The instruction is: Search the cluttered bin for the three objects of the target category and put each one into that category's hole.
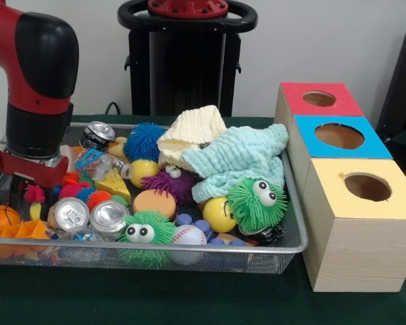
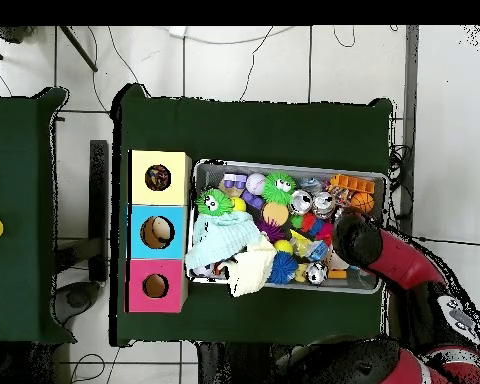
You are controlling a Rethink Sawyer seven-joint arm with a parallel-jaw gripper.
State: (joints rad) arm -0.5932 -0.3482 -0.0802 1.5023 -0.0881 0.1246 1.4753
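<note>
The silver wire mesh bin is packed with toys. My gripper hangs low over the bin's left end in the front view, above small spiky balls, and its tip is hidden. Three drink cans lie near it. A mint cloth and a cream cloth cover the back right part. Two green fuzzy balls with eyes, a baseball, a yellow ball and a basketball lie along the front.
Three wooden boxes with round top holes stand right of the bin: yellow top, blue top, red top. The robot's black pedestal stands behind the bin. A dark object is at the right edge.
</note>
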